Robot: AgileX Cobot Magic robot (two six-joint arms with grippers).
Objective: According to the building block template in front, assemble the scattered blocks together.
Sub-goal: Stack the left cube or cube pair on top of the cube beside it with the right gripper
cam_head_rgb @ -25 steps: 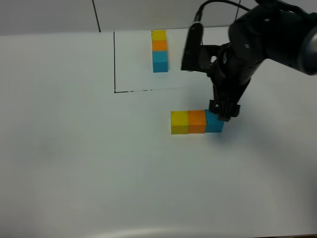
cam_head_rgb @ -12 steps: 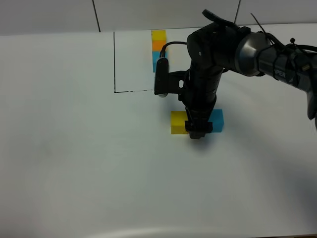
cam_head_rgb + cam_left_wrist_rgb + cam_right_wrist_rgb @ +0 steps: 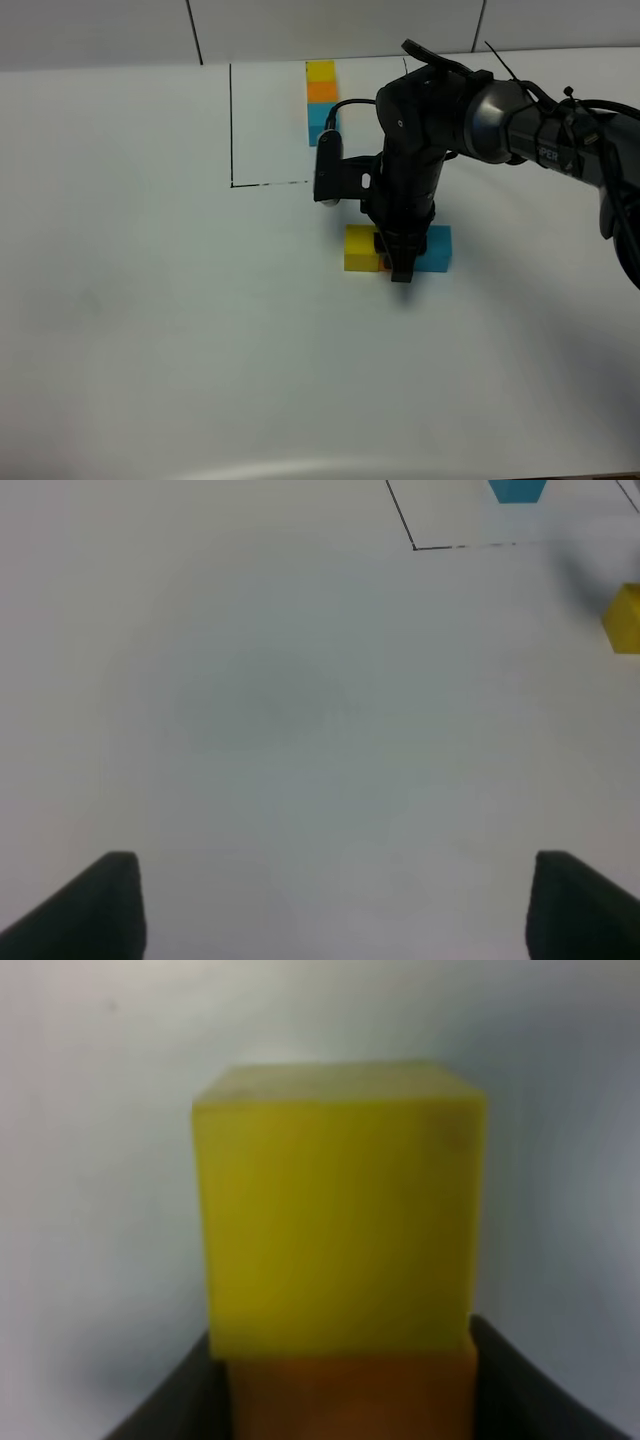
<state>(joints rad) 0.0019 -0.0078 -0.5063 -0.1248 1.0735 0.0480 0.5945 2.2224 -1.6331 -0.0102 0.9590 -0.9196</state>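
Observation:
The building block template is a yellow-orange-blue line inside a black outline at the back. The scattered blocks lie in a row in front of it: yellow, orange, blue. My right gripper reaches down over the orange block and hides most of it. In the right wrist view the fingers flank the orange block, with the yellow block just beyond it. My left gripper is open and empty over bare table.
The white table spreads to the left and front. The right arm stretches from the right over the back of the row. The left wrist view shows the yellow block and the outline corner far off.
My right gripper moved left from the blue block to the orange block and turned its wrist. It now straddles the orange block. The blocks have not visibly moved.

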